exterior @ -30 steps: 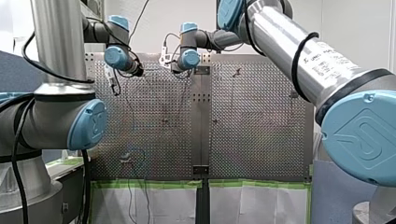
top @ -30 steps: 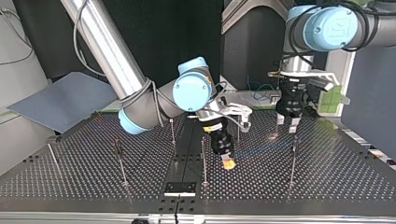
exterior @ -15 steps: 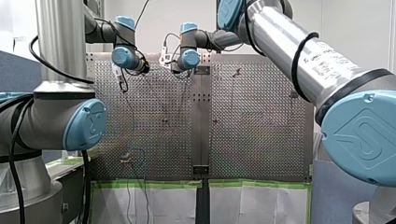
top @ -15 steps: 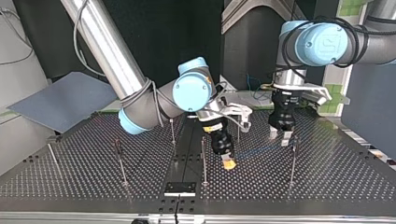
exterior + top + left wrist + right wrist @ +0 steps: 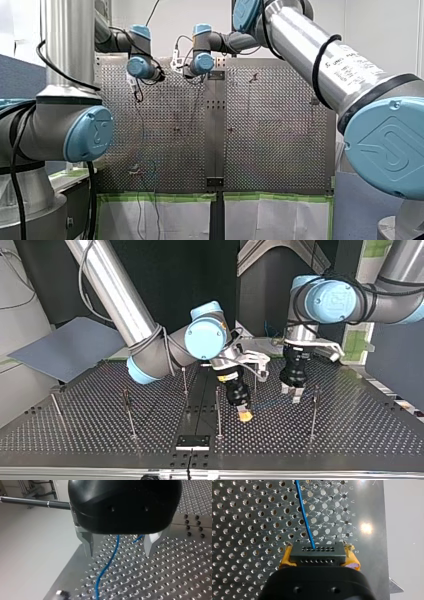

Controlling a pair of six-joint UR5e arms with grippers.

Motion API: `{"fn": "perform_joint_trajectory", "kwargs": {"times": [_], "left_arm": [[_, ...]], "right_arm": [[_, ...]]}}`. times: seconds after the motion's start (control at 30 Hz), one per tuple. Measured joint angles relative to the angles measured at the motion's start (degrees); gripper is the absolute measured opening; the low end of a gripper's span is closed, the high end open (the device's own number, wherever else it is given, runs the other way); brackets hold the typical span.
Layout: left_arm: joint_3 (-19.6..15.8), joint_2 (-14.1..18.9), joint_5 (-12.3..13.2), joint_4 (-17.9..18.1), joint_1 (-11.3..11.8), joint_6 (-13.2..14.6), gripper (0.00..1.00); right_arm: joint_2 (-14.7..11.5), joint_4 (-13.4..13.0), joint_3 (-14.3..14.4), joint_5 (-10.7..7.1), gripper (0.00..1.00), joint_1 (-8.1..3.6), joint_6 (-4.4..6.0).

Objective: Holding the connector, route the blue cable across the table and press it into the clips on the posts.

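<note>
Swinging in from the top view's right over the last second, my left arm (image 5: 330, 301) is bringing its gripper toward the middle of the table (image 5: 350, 440), while my right arm (image 5: 150, 360) is holding where it was. Thin posts (image 5: 218, 412) are standing around both grippers, one of them just beside my left gripper (image 5: 291, 394); their clips are too small to make out.

My left gripper is hanging low over the perforated plate with its metal fingers (image 5: 88, 542) spread and gripping nothing. The blue cable (image 5: 107, 565) is running on the plate between and below them. My right gripper (image 5: 244, 415) is tilting down close to the table and clamping the black connector (image 5: 317, 556) between its yellow pads (image 5: 284, 561). From the connector's face the cable is lying across the holes toward my left gripper.

Trouble, as I am judging it, is waiting in three places:
- **Post strike:** my left arm is travelling among the posts, so drifting any further sideways risks knocking the nearest one.
- **Missed grasp:** the cable is thin and lying flat, so fingers closing too high would be pinching air, or pressing it into a hole.
- **Lost connector:** once both grippers are holding, pulling the span taut too sharply could be dragging the connector askew in the pads, or out of them.
</note>
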Motion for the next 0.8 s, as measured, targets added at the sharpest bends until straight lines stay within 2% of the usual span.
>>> {"fn": "perform_joint_trajectory", "kwargs": {"times": [0.2, 0.43, 0.6, 0.67, 0.7, 0.77, 0.8], "left_arm": [[1.1, -2.0, -0.4, 0.2, -0.6, 0.5, 1.0], [3.7, -5.7, -3.1, 0.4, -1.5, 2.4, 1.0], [4.0, -7.4, -4.2, 0.3, -1.7, 2.6, 1.0], [4.1, -7.6, -4.9, 0.3, -1.7, 2.7, 0.83], [4.1, -7.7, -5.2, 0.3, -1.7, 2.8, 0.83], [4.1, -7.7, -5.9, 0.2, -1.8, 3.2, 0.58], [4.1, -7.7, -6.3, 0.2, -1.8, 3.3, 0.58]], "right_arm": [[0.0, 0.0, 0.0, 0.0, 0.0, 0.0, 0.01], [0.0, 0.0, 0.0, 0.0, 0.0, 0.01, 0.02], [0.0, 0.0, 0.0, 0.0, 0.0, 0.0, 0.02], [0.0, 0.0, 0.0, 0.0, 0.0, 0.0, 0.02], [0.0, 0.0, 0.0, 0.0, 0.0, 0.0, 0.03], [0.1, 0.0, 0.0, 0.0, 0.0, 0.0, 0.03], [0.1, 0.0, 0.0, 0.0, 0.0, 0.0, 0.02]]}}
